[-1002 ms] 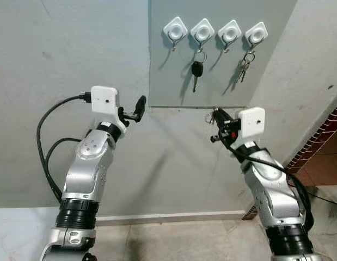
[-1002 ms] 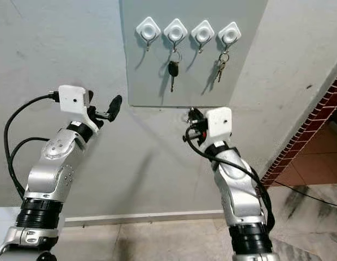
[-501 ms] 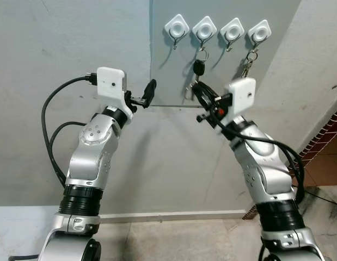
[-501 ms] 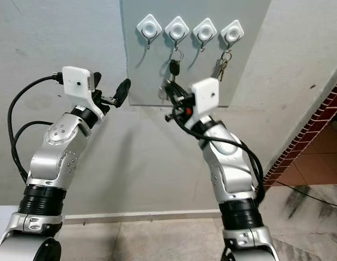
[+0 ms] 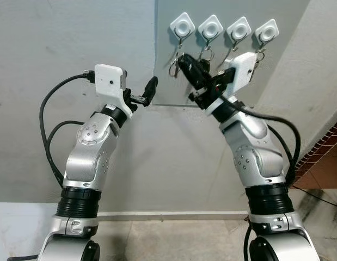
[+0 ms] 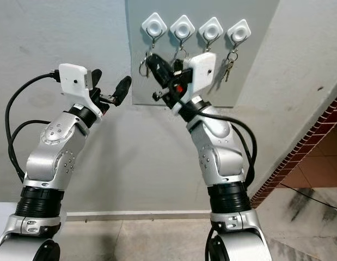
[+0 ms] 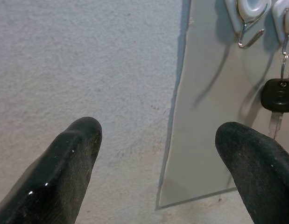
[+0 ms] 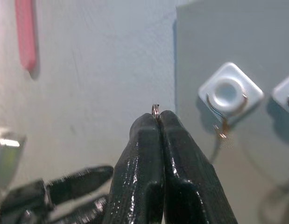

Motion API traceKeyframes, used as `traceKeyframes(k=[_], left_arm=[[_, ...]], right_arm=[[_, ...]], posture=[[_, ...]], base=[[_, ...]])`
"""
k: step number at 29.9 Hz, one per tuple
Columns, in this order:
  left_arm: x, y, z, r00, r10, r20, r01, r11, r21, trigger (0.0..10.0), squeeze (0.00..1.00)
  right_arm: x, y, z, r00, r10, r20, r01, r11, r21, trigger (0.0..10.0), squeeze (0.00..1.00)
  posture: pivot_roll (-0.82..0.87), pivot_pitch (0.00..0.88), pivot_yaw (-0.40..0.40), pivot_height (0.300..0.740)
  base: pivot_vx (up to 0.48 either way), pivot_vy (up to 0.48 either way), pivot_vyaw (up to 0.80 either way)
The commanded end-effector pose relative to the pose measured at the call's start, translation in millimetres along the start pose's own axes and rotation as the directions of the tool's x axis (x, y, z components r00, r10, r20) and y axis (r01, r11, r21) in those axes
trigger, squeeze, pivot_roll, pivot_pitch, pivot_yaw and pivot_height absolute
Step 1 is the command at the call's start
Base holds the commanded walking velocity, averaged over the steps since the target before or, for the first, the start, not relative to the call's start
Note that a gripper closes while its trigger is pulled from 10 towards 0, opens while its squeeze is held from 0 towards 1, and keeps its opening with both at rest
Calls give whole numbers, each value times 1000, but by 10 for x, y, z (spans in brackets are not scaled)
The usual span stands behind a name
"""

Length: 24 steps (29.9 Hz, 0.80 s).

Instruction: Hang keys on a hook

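Observation:
Four white hooks sit in a row on a grey panel [image 6: 247, 87]. My right gripper [image 5: 183, 61] is raised just below the leftmost hook [image 5: 182, 25] and is shut on a small metal key ring [image 8: 155, 110], which dangles at its tip [image 6: 142, 65]. That hook [image 8: 229, 93] is bare. The second hook [image 6: 182, 26] carries a black car key [image 7: 278, 93], and the fourth hook [image 6: 239, 32] carries a bunch of keys [image 6: 228, 65]. My left gripper [image 5: 148, 92] is open and empty, held left of the panel's lower corner.
The panel is fixed on a plain grey wall [image 5: 59, 49]. A brick-red edge [image 5: 320, 147] runs down at the far right, with tiled floor [image 5: 173, 239] below. A pink strip [image 8: 25, 32] hangs on the wall.
My right arm has swung up and left with the key ring, from below the panel to just under the leftmost hook. The left gripper rose a little and moved towards the panel.

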<state>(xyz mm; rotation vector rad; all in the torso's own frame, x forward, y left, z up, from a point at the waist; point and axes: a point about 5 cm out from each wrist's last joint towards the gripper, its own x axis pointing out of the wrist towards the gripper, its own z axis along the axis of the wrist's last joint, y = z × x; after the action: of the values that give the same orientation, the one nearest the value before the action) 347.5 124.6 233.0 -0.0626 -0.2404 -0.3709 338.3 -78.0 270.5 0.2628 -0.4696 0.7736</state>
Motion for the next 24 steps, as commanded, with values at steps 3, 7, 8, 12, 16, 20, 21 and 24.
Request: traceKeyframes(k=[3, 7, 8, 12, 16, 20, 21, 24], left_arm=[[-3, -4, 86, 1000, -16, 22, 16, 1000, 12, 10000, 0], [7, -30, 111, 999, -25, 28, 25, 1000, 8, 10000, 0], [9, -38, 114, 999, -26, 27, 26, 1000, 8, 10000, 0], [13, -86, 131, 999, -39, 32, 39, 999, 8, 10000, 0], [32, -147, 174, 997, -59, 43, 59, 998, 4, 10000, 0], [47, -191, 196, 996, -71, 49, 71, 997, 2, 10000, 0], [49, -196, 198, 996, -73, 49, 73, 997, 3, 10000, 0], [54, -209, 200, 996, -77, 48, 77, 997, 3, 10000, 0]], right_arm=[[57, 14, 133, 998, 27, 49, -27, 1000, 12, 10000, 0], [92, 6, 159, 998, 23, 63, -24, 1000, 16, 10000, 0], [94, 2, 159, 998, 21, 63, -22, 1000, 17, 10000, 0], [95, -16, 138, 998, 3, 60, -5, 1000, 22, 10000, 0], [78, -56, 70, 999, -26, 39, 25, 999, 31, 10000, 0], [72, -79, 33, 999, -42, 29, 41, 999, 36, 10000, 0], [71, -83, 26, 999, -44, 27, 43, 998, 38, 10000, 0], [72, -94, 2, 998, -53, 23, 51, 997, 52, 10000, 0]], posture=[[46, 0, -47, 740], [46, 0, -49, 740], [47, 0, -50, 740], [46, 0, -48, 740], [45, 0, -48, 740], [45, 0, -48, 740], [45, 0, -48, 740], [44, 2, -47, 740]], base=[[0, 0, 0], [0, 0, 0], [0, 0, 0], [0, 0, 0], [0, 0, 0], [0, 0, 0], [0, 0, 0], [0, 0, 0]])
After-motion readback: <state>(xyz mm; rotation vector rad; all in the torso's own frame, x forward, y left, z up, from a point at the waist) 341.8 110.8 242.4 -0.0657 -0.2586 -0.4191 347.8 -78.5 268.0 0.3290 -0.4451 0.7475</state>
